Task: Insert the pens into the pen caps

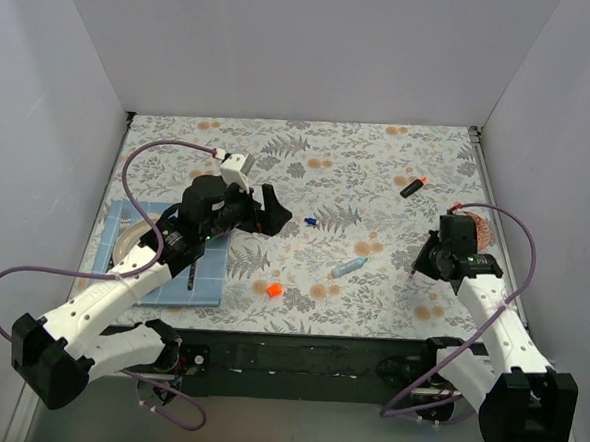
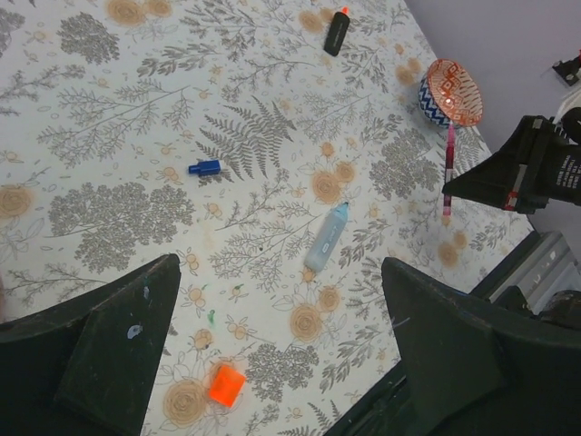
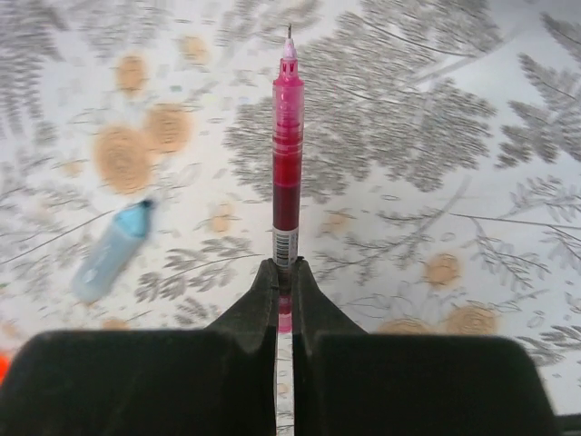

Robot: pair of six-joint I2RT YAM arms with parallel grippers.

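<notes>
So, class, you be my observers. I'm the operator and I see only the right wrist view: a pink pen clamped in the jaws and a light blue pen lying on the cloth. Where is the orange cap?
Observer: The orange cap lies on the cloth near the table's front edge, left of the light blue pen.
Operator: And the dark blue one?
Observer: The dark blue cap lies farther back, just right of the left gripper.
Operator: Is that gripper free to help with my pink pen?
Observer: Its jaws stand open and empty above the cloth.
</notes>
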